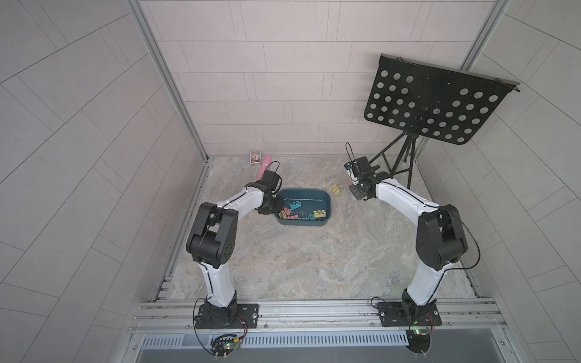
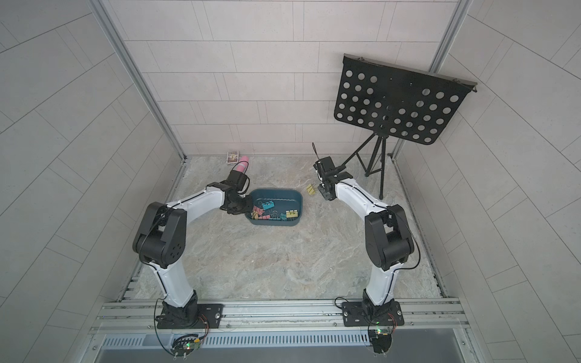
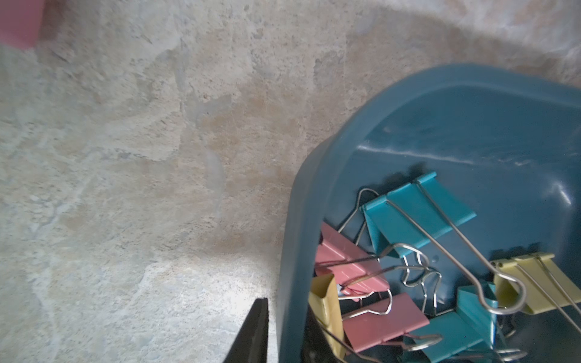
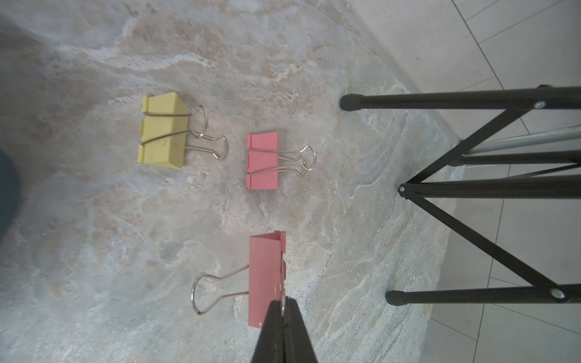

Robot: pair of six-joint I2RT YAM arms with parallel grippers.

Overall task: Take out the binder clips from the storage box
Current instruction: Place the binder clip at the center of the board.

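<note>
Clips [image 1: 295,205] of folded metal in teal, pink and yellow, with silver wire loops, lie tangled along the near wall of the box [image 1: 311,196]. Nearest, a ribbed aluminium rail [image 1: 314,311] runs across the front. Beyond it spreads a matt floor [image 1: 314,257] with a marbled grey-beige stone look. On it sits the box, a shallow glossy teal-blue plastic tub with rounded corners. The left gripper [image 1: 271,208] pinches its left end wall, with one black finger [image 3: 251,330] outside and, it seems, one inside. Just past the box's far right corner, a yellow clip [image 4: 162,138] and a pink clip [image 4: 263,160] lie side by side on the floor. Near them the right gripper [image 4: 284,317] is clamped on the wire loop of another pink one, the held clip [image 4: 265,273]. At the far edge are a small printed card box [image 1: 255,157], its print too small to read, and a pink stick [image 1: 266,162]. In the far right corner stands a black music stand [image 1: 434,100], a perforated plate on a tripod with capped feet. Pale tiled walls [image 1: 283,78] close three sides.
</note>
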